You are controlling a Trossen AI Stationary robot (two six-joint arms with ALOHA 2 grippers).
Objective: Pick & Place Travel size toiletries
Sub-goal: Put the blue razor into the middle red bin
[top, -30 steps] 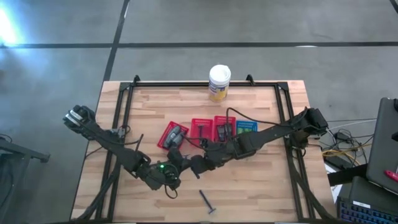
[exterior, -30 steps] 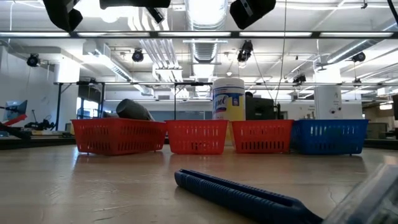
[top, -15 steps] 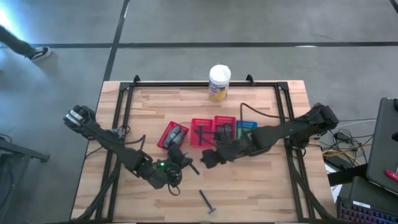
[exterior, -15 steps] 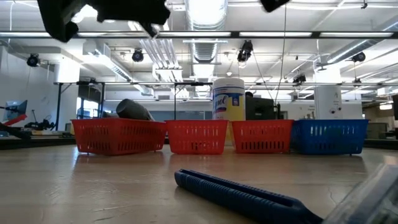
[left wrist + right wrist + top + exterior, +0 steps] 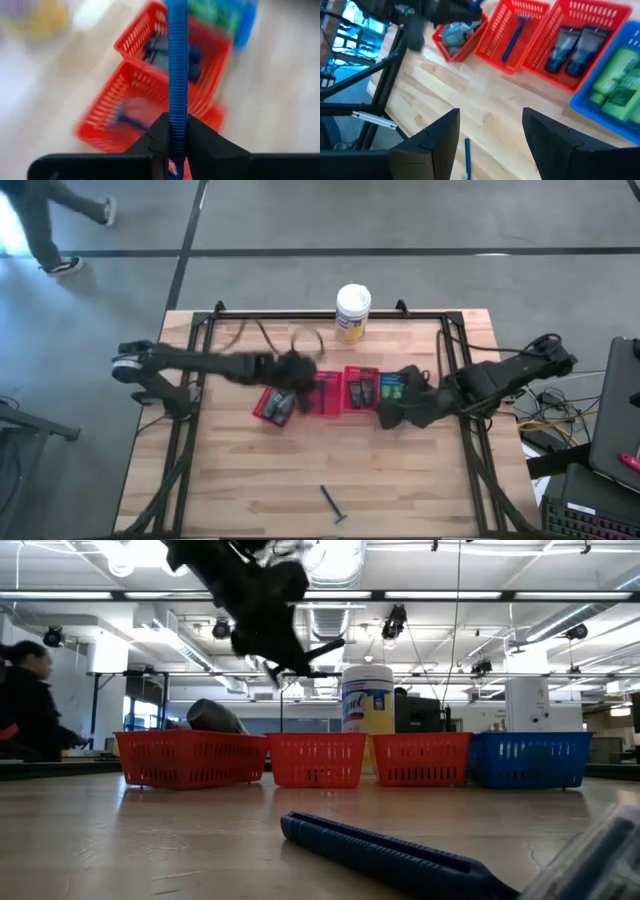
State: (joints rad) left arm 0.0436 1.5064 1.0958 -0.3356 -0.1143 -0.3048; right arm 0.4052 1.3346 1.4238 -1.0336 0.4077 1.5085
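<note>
Left gripper [image 5: 176, 142] has moved from the table's front up over the red baskets [image 5: 322, 392], pinching a thin blue razor [image 5: 177, 75]; right gripper [image 5: 490, 135], spread, pulled back.

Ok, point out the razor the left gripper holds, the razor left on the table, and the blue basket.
held razor [image 5: 177, 75], left wrist view, mid-handle
razor on the table [image 5: 332, 504], high view, its handle
blue basket [image 5: 529, 761], low view, front wall

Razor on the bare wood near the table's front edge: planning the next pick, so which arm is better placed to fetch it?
Probably the right. The right gripper is open and empty, while the left gripper is shut on a blue razor above the red baskets. The loose razor lies between them.
</note>
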